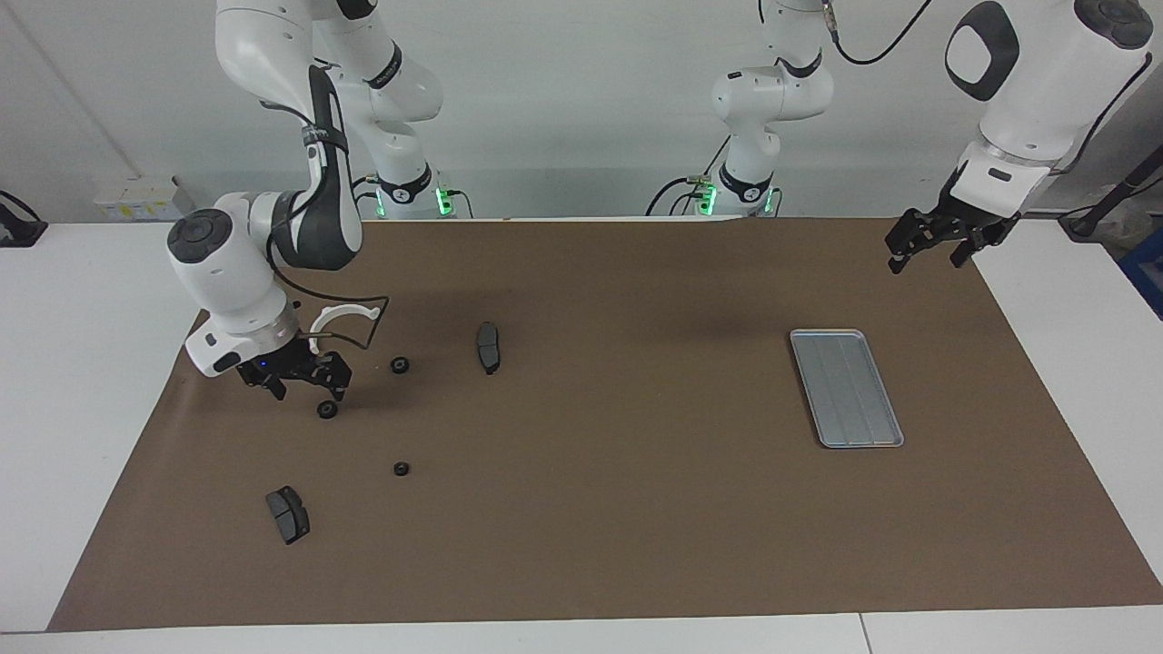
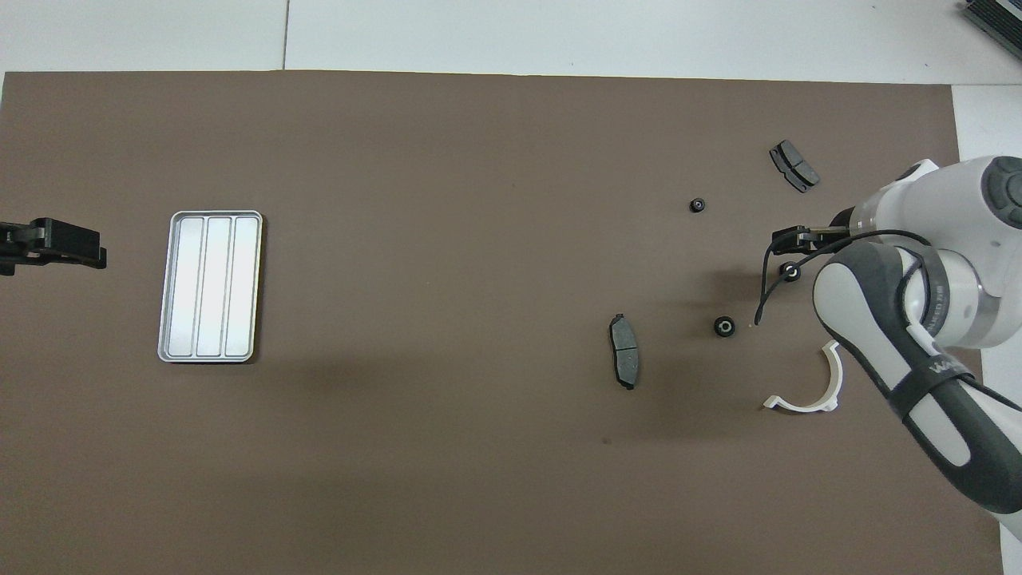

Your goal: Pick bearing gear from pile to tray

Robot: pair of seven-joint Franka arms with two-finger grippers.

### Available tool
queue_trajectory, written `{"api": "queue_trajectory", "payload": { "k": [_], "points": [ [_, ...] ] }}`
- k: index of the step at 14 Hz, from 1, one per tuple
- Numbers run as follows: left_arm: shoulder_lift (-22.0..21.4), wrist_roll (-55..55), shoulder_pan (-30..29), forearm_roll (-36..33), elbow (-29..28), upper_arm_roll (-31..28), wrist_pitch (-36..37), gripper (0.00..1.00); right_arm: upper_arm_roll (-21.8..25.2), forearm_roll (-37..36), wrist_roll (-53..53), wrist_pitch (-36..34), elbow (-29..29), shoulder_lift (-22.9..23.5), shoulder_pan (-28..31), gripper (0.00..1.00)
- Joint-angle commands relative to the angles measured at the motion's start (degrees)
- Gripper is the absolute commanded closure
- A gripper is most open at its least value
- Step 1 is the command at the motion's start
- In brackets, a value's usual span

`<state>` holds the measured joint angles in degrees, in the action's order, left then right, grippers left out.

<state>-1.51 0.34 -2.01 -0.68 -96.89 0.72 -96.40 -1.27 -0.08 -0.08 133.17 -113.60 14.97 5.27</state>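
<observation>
Bench: white top with a large brown mat point(image 1: 600, 472) laid across it; a pale wall rises at the robots' end.
Tray: flat rectangular silver-grey metal tray point(image 1: 846, 387) with rounded corners, a raised rim and faint lengthwise ridges; it lies on the mat toward the left arm's end, with nothing in it.
Pile: loose scatter of small parts on the mat toward the right arm's end, well apart from the tray.
Bearing gears: three tiny black round gears, each with a paler centre. One gear point(image 1: 327, 410) lies just below the right hand's fingertips; a second gear point(image 1: 399, 365) sits nearer to the robots, between the white bracket and a brake pad; a third, smaller gear point(image 1: 401, 469) lies farther from the robots, on its own.
White bracket: curved white bracket point(image 2: 806, 391), a half ring with small end tabs, lying nearest the robots in the pile and partly hidden by the right arm in the facing view.
Brake pads: one dark grey brake pad point(image 1: 489, 346) lies beside the second gear, toward the middle of the mat; another brake pad point(image 1: 287, 514) lies farthest from the robots.
Right hand: right hand point(image 1: 303, 389) is low over the mat, its fingers spread apart and holding nothing, one fingertip just above the first gear.
Left hand: left hand point(image 1: 939, 245) waits raised over the mat's edge at the left arm's end, fingers spread, holding nothing.
</observation>
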Motion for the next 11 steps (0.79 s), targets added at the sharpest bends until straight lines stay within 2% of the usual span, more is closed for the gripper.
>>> {"api": "queue_trajectory", "payload": {
  "k": [1,3,5,7,8,11],
  "points": [
    [-0.6,0.54,-0.19,-0.99,0.04,0.08,0.43,0.0,-0.49,0.7,-2.21,4.72,-2.85,0.4,1.41,0.0],
    [-0.6,0.54,-0.19,-0.99,0.04,0.08,0.43,0.0,-0.49,0.7,-2.3,6.13,-3.47,1.63,1.5,0.0],
    [-0.6,0.54,-0.19,-0.99,0.04,0.08,0.43,0.0,-0.49,0.7,-2.3,7.45,-5.75,1.38,1.5,0.07],
    [-0.6,0.54,-0.19,-0.99,0.04,0.08,0.43,0.0,-0.49,0.7,-2.3,7.55,-6.55,1.2,1.41,0.2],
    [-0.6,0.54,-0.19,-0.99,0.04,0.08,0.43,0.0,-0.49,0.7,-2.38,7.55,-6.64,1.11,1.41,0.34],
    [-0.6,0.54,-0.19,-0.99,0.04,0.08,0.43,0.0,-0.49,0.7,-3.17,7.9,-6.64,1.11,1.41,0.66]
  ]
}}
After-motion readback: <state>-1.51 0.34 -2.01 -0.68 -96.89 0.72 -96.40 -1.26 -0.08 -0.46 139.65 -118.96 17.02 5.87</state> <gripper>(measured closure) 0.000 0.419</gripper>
